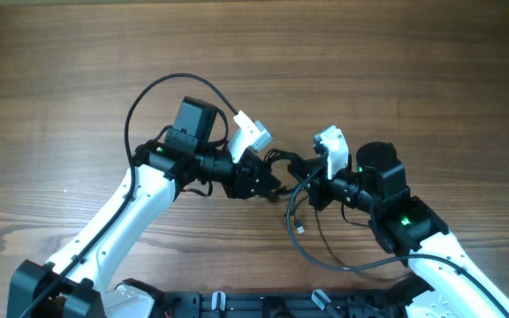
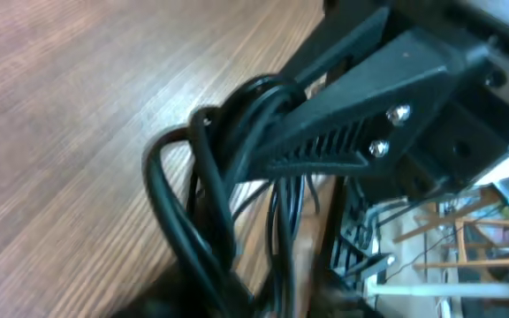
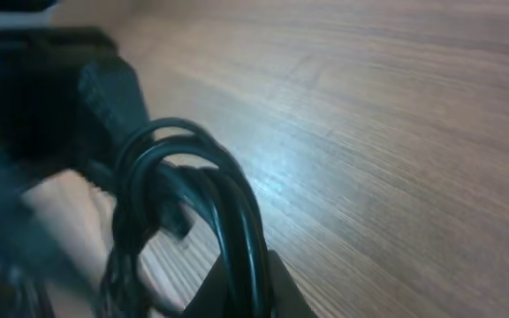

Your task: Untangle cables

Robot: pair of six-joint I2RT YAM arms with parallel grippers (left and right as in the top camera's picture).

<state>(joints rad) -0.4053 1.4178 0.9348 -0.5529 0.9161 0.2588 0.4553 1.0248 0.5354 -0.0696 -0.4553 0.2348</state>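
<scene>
Thin glossy black cables (image 2: 168,208) were bunched in overlapping loops, right fingers (image 3: 288,302) clenched on them, left fingers (image 2: 343,132) grip state undeterminable, bare bench (image 1: 396,62) lay open beyond.

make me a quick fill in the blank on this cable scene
1. The thin black cords are bunched ___ the left gripper and the right gripper.
2. The brown table under them is made of ___.
3. The right gripper's fingers are ___ on the cords.
Missing words: between; wood; shut
</scene>
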